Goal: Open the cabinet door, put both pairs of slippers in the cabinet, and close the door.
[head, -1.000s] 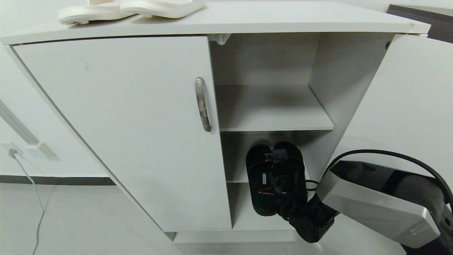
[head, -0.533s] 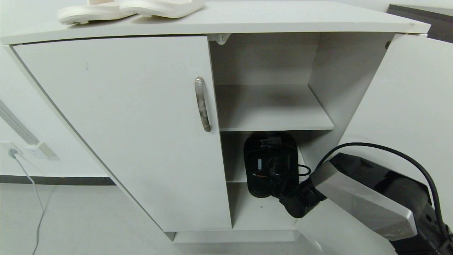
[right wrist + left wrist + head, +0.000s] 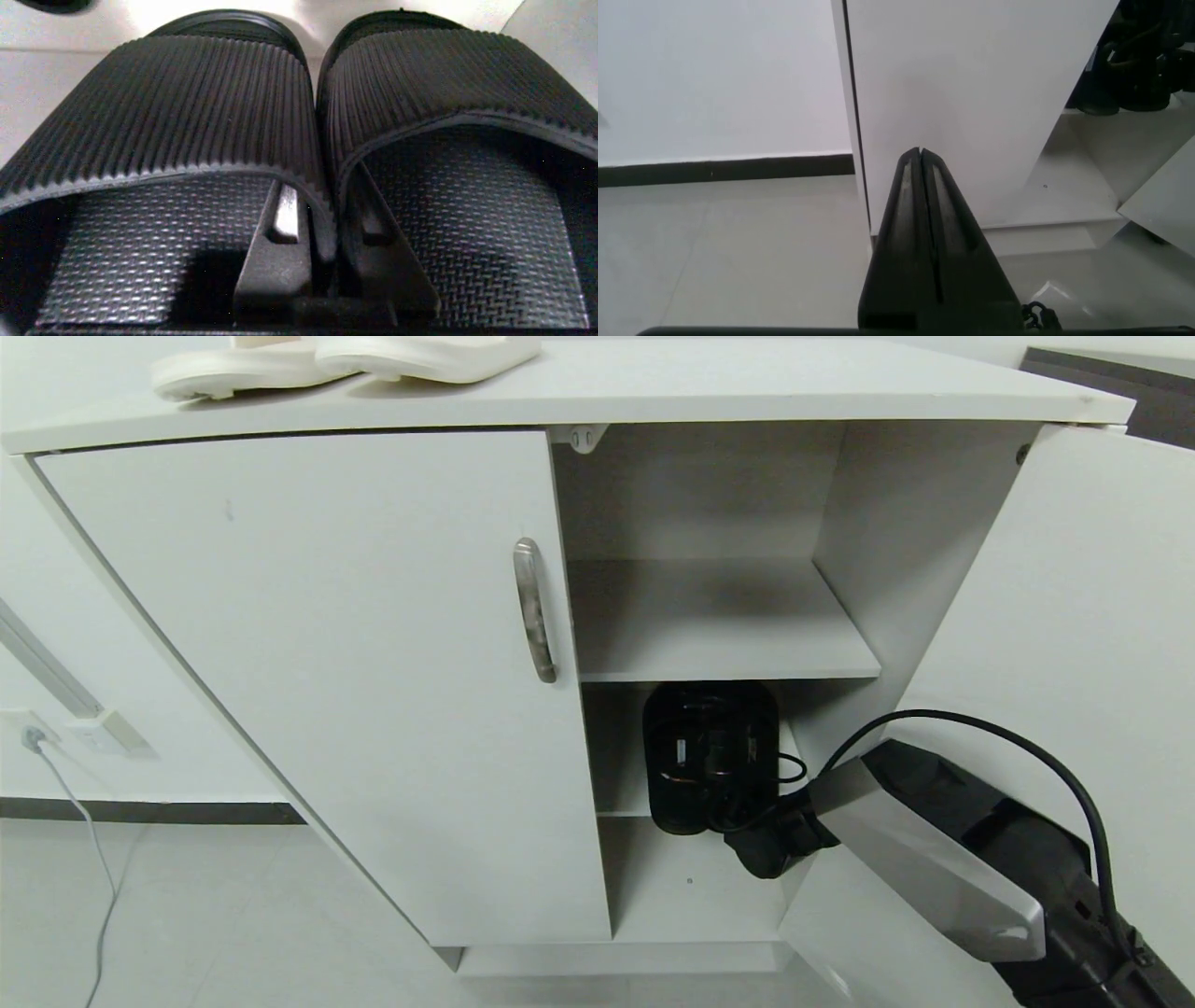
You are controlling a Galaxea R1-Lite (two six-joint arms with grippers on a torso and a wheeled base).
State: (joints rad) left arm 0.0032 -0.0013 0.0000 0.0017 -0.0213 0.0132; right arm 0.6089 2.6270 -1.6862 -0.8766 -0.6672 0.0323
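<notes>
Now, set the black slippers (image 3: 709,756) down before you release them. The right pincer (image 3: 322,221) pinches the adjoining strap edges of the pair between its fingers. The pair is inside the cabinet (image 3: 653,392), in the lower compartment under the shelf (image 3: 719,635). You cannot tell whether the soles touch the bottom panel (image 3: 681,896), so lower gently until they rest. Push them deep enough for the open right door (image 3: 1074,597) to swing shut, and only then spread the fingers. Leave room beside them, since the white slippers (image 3: 345,359) lie on the cabinet top. The right arm reaches in low from the right, passing in front of the open door. The left pincer (image 3: 921,168), pressed together, hangs low before the closed left door (image 3: 327,663), near the floor.
</notes>
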